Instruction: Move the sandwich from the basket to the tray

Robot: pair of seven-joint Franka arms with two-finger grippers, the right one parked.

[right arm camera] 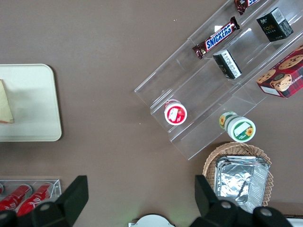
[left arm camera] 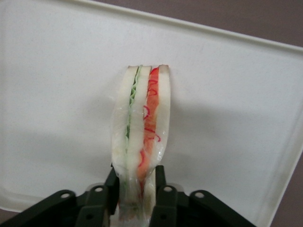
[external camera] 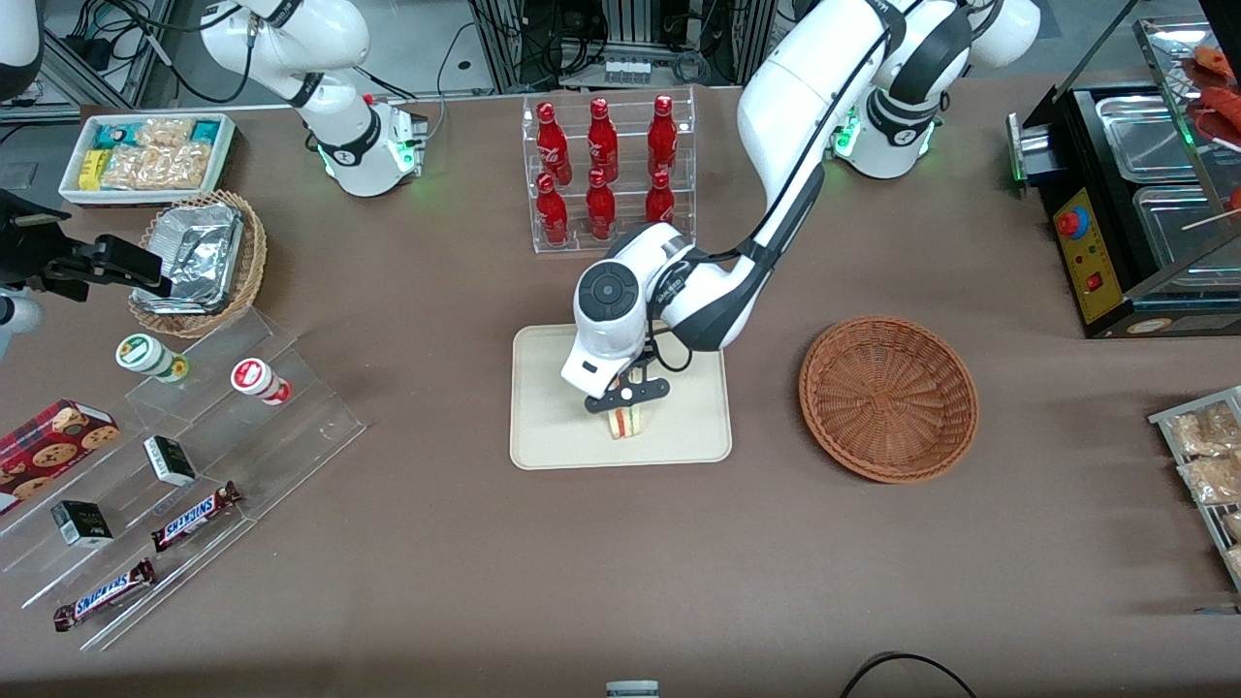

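Observation:
The sandwich [external camera: 626, 422] [left arm camera: 140, 124], a pale bread wedge with green and red filling, stands on its edge on the cream tray [external camera: 553, 436] [left arm camera: 57, 85]. My left gripper [external camera: 627, 396] [left arm camera: 136, 185] hangs over the tray's middle, shut on the sandwich, one finger against each bread face. The reddish-brown wicker basket [external camera: 888, 397] sits empty beside the tray, toward the working arm's end. A corner of the sandwich [right arm camera: 4, 109] and the tray [right arm camera: 33, 101] also show in the right wrist view.
A clear rack of red bottles [external camera: 606, 170] stands farther from the camera than the tray. Acrylic steps with candy bars [external camera: 194, 514] and cups, a tan basket with foil containers [external camera: 199, 257] and a white snack bin [external camera: 145, 155] lie toward the parked arm's end. A food warmer [external camera: 1144, 194] stands at the working arm's end.

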